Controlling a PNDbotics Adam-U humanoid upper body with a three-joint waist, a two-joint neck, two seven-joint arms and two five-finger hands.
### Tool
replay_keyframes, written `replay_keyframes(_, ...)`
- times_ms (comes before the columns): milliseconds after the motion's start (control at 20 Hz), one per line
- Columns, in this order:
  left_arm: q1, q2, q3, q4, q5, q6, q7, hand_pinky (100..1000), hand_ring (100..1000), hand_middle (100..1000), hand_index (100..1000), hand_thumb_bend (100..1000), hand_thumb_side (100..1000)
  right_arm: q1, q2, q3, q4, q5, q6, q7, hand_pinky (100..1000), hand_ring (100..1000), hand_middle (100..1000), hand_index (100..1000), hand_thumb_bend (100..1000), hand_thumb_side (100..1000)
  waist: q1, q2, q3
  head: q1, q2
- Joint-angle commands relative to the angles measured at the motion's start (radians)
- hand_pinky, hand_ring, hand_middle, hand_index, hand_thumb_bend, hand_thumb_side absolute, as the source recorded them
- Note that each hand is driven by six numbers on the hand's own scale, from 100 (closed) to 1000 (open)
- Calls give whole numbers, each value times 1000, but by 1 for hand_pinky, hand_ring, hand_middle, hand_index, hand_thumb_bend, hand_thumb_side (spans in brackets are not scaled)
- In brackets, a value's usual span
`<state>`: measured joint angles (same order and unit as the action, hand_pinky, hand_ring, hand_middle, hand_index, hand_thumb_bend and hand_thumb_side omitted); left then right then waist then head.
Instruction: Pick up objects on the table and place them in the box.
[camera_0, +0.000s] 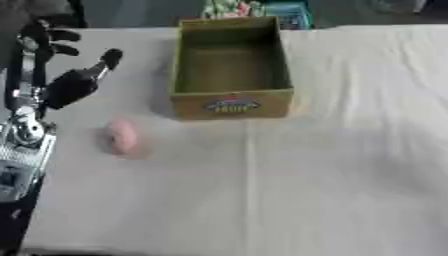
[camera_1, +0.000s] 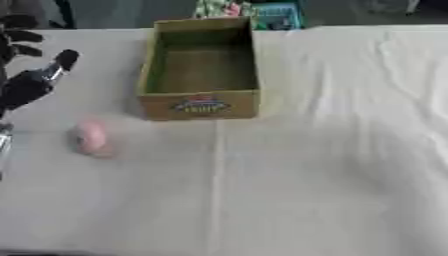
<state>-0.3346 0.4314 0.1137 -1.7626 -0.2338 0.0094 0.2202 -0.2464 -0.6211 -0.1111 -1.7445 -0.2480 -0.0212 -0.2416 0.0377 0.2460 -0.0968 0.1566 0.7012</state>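
Observation:
A small pink rounded object (camera_0: 122, 136) lies on the white cloth, left of centre and in front of the box's left corner. The open cardboard box (camera_0: 231, 103) stands at the back centre; its inside looks empty. My left hand (camera_0: 72, 85) hovers at the far left edge, above and behind the pink object, apart from it. Its fingers are spread and straight, the thumb pointing toward the box, and it holds nothing. My right hand shows in neither view.
The white cloth (camera_0: 350, 165) covers the table, with wrinkles at the right. Colourful packages (camera_0: 254, 9) lie beyond the table behind the box. The silver and black left arm (camera_0: 24, 135) runs down the left edge.

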Motion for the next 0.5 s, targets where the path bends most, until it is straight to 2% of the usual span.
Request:
replay_keyframes(50, -10, 26, 11, -20, -4, -1, -4, 610, 687, 691, 763, 683, 351, -9, -24, -13, -20, -3, -1, 0, 643, 709, 713, 841, 100, 277, -1, -18, 2, 2, -7)
replay_keyframes(500, -11, 26, 11, -22, -4, -2, -7, 610, 687, 692, 763, 682, 351, -10, -24, -13, -20, -2, -1, 0, 643, 709, 714, 841, 100, 277, 0, -18, 2, 2, -7)
